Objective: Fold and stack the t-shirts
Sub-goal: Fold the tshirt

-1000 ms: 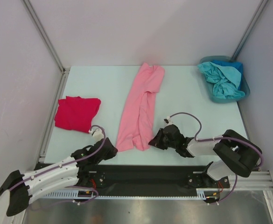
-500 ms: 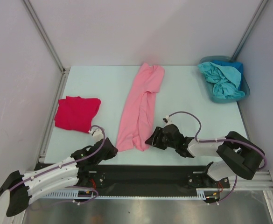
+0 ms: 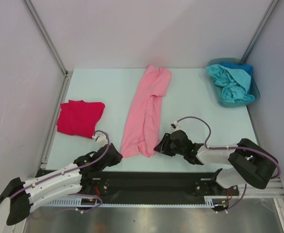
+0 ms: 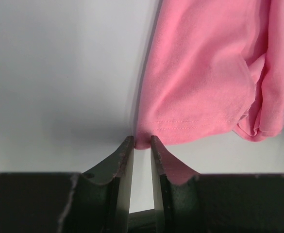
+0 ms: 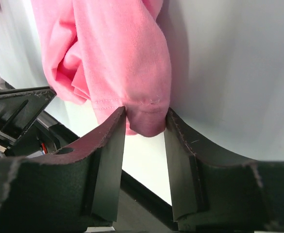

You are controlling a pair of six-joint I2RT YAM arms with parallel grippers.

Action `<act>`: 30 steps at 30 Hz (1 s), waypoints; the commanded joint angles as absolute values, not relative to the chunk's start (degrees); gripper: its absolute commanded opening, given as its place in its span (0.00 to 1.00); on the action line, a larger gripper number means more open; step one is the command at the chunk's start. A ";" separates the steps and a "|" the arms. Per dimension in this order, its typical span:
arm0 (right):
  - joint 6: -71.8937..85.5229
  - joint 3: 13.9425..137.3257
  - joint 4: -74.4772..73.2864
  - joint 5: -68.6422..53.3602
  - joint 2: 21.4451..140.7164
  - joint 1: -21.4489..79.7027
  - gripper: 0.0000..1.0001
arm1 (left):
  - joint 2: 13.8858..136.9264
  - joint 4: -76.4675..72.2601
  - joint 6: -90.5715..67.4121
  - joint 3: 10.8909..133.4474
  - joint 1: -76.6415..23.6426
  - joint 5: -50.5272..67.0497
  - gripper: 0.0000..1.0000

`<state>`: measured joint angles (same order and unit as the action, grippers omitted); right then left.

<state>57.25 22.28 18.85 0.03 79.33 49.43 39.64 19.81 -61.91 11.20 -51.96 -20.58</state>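
Right gripper (image 3: 157, 145) had reopened, straddling the pink t-shirt (image 3: 146, 110) hem; left gripper (image 3: 118, 154) pinched its lower-left corner. Shirt ran bottom-to-top; red t-shirt (image 3: 79, 117) left.

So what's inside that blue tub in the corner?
The tub holds bunched-up teal cloth with blue cloth behind it. Anything underneath them is covered, so it can't be seen.

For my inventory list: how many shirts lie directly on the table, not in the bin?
2: the pink t-shirt stretched along the middle, and the folded red t-shirt at the left. The bin holds more cloth.
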 commanded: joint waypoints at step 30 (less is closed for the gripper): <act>51.50 25.49 14.59 -0.88 74.44 44.03 0.00 | 41.04 17.49 -61.52 12.04 -52.38 -20.21 0.23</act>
<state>52.75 22.50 14.41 -0.21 76.03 44.23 40.51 19.11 -61.91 11.20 -51.99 -20.53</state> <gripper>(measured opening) 0.014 0.237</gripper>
